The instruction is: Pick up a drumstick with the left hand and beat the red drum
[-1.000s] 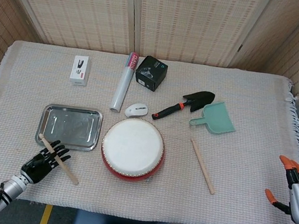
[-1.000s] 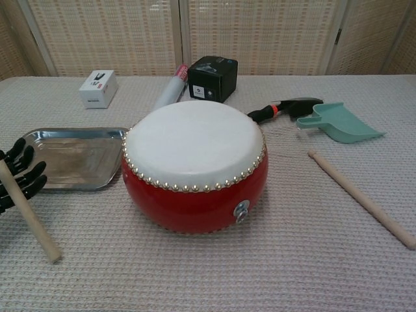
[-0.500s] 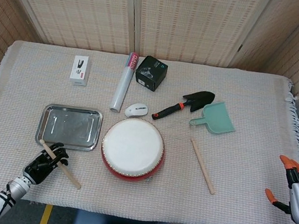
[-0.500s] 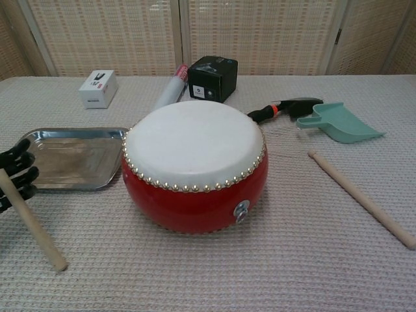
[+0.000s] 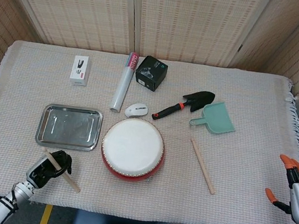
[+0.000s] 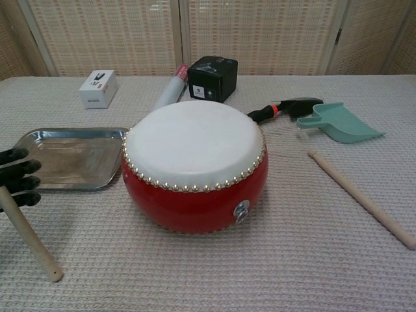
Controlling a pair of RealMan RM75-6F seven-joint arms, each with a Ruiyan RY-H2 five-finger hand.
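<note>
The red drum with a white skin stands in the middle of the table. My black left hand is at the near left and grips a wooden drumstick whose free end points toward the drum's near side. A second drumstick lies loose on the cloth to the right of the drum. My right hand, with orange fingertips spread, hovers off the table's right edge and holds nothing.
A metal tray lies left of the drum. Behind the drum are a white mouse, a rolled tube, a black box, a white box, a black trowel and a teal scoop.
My left hand has closed around the drumstick and drawn back toward the table's near edge, taking the stick with it. The right hand has not moved.
</note>
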